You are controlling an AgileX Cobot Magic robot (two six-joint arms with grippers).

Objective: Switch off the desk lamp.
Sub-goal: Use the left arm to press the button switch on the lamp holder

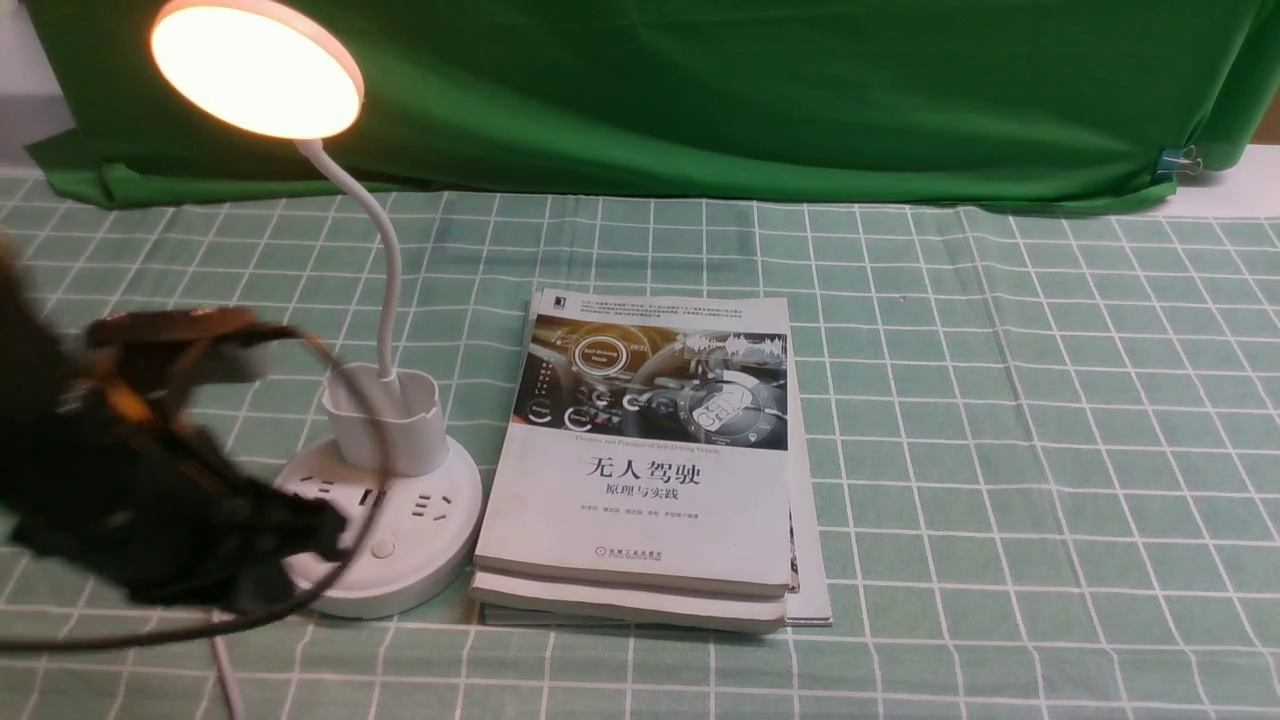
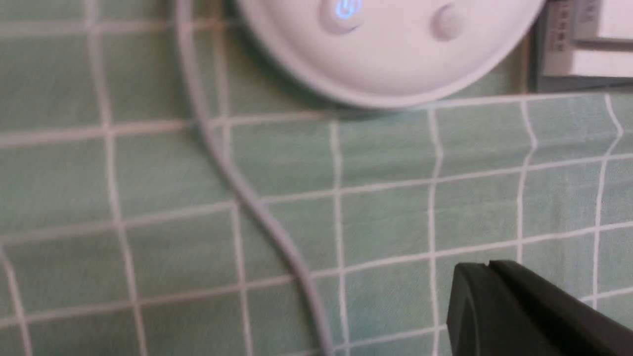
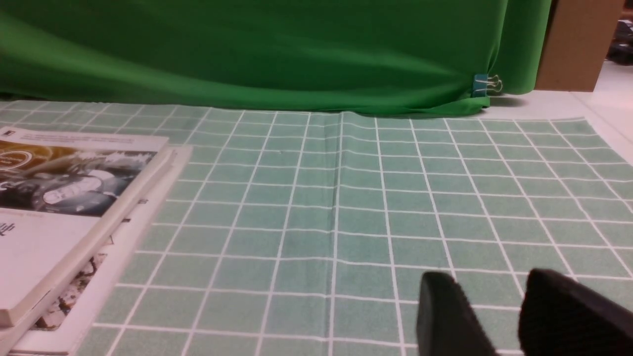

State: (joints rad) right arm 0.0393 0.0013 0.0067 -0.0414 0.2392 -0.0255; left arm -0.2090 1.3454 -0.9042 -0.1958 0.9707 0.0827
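Note:
The white desk lamp stands at the left with its round disc head (image 1: 256, 68) glowing. Its gooseneck (image 1: 385, 250) rises from a small cup holder (image 1: 385, 425) on the round base (image 1: 425, 545). In the left wrist view the base (image 2: 395, 64) shows a button with a blue-lit power sign (image 2: 344, 12) and a plain button (image 2: 446, 22). My left gripper (image 2: 487, 267) is shut and empty, over the cloth a short way from the base. In the front view it (image 1: 315, 530) is blurred and covers the base's front left. My right gripper (image 3: 489, 277) is open and empty over the checked cloth.
A stack of books (image 1: 650, 460) lies right beside the lamp base, and also shows in the right wrist view (image 3: 59, 198). The lamp's grey cord (image 2: 247, 193) runs across the cloth toward the front edge. A green backdrop (image 1: 700, 90) hangs along the back.

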